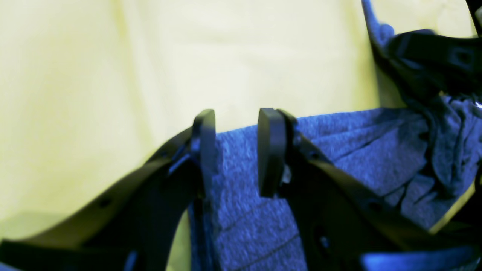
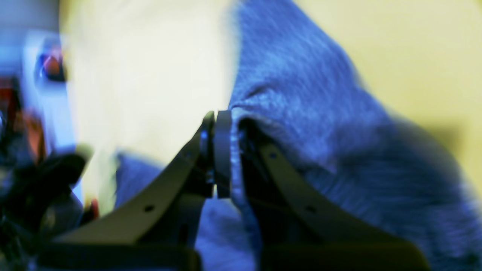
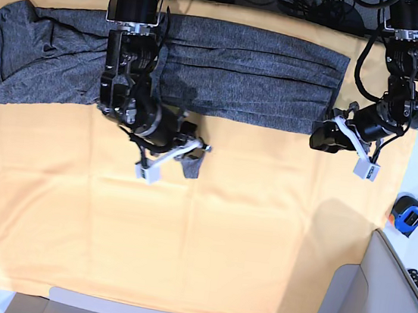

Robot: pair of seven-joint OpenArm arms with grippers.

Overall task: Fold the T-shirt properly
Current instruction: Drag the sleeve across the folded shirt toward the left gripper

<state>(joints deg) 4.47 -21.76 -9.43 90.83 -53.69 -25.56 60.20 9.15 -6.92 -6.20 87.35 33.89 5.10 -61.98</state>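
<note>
The dark-grey T-shirt (image 3: 241,84) lies as a long wrinkled band across the far part of the yellow-orange cloth (image 3: 221,242). My right gripper (image 3: 187,150) is at its near edge, left of centre, shut on a pinch of the fabric pulled out toward the front. In the right wrist view the T-shirt (image 2: 301,94) rises from the closed right gripper (image 2: 229,150). My left gripper (image 3: 322,136) sits at the shirt's right end. Its jaws (image 1: 238,150) stand apart over the T-shirt (image 1: 357,150) edge, with flat fabric showing between them.
A blue and orange tape measure (image 3: 406,213) lies off the cloth at the right. A grey panel (image 3: 374,299) rises at the front right corner. Dark cables (image 3: 304,0) lie at the front left corner. The yellow-orange cloth covers the whole table front.
</note>
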